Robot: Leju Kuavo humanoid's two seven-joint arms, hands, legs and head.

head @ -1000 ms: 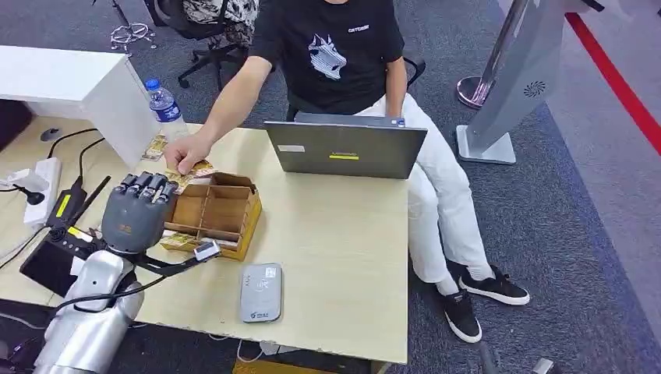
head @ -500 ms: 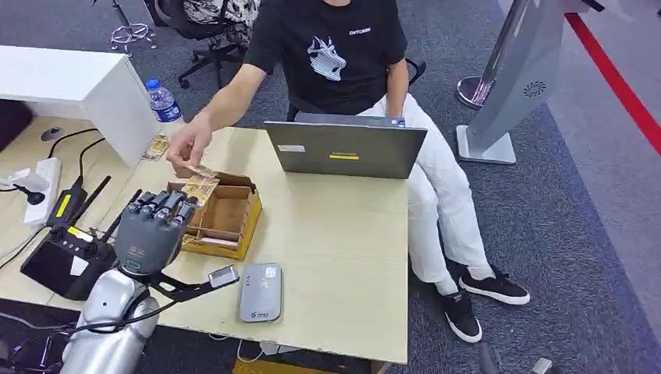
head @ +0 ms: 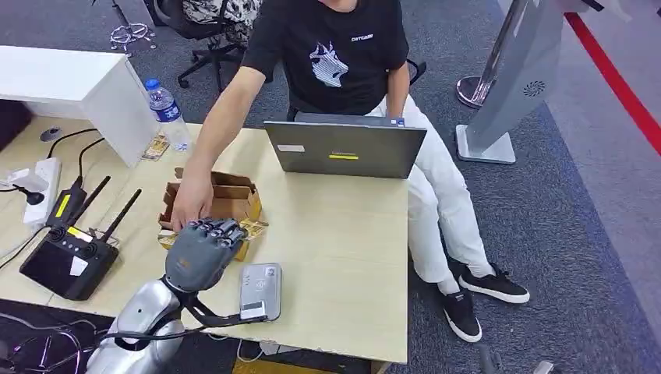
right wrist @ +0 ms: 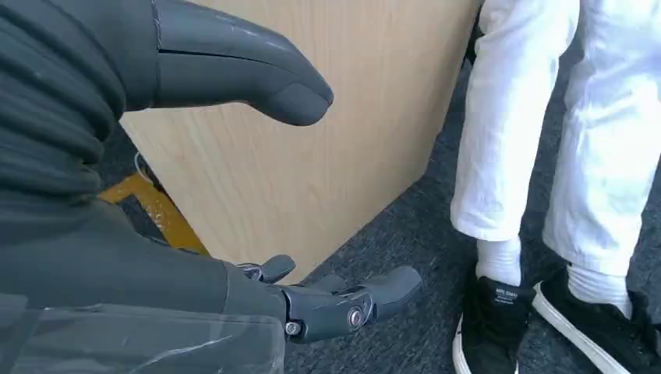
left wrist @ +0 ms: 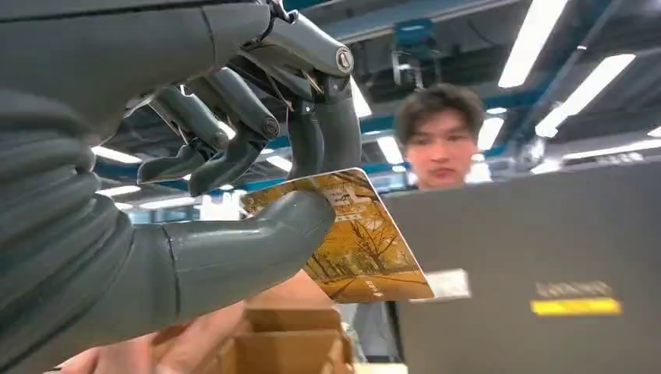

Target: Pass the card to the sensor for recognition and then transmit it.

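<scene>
My left hand hovers over the table just left of the grey card sensor. It pinches a yellow card with an autumn-tree picture between thumb and fingers; the card's edge pokes out past the fingers. The wooden card box lies right behind the hand. A person's hand rests on that box. My right hand hangs below the table's edge, fingers apart, holding nothing.
A person in a black shirt sits behind a grey laptop. A black router with antennas, a power strip, a water bottle and a white box stand at the left. Bare tabletop lies right of the sensor.
My left hand has moved right and nearer, from beside the box to beside the sensor, carrying the card. The person's hand came down from the box's far corner onto the box.
</scene>
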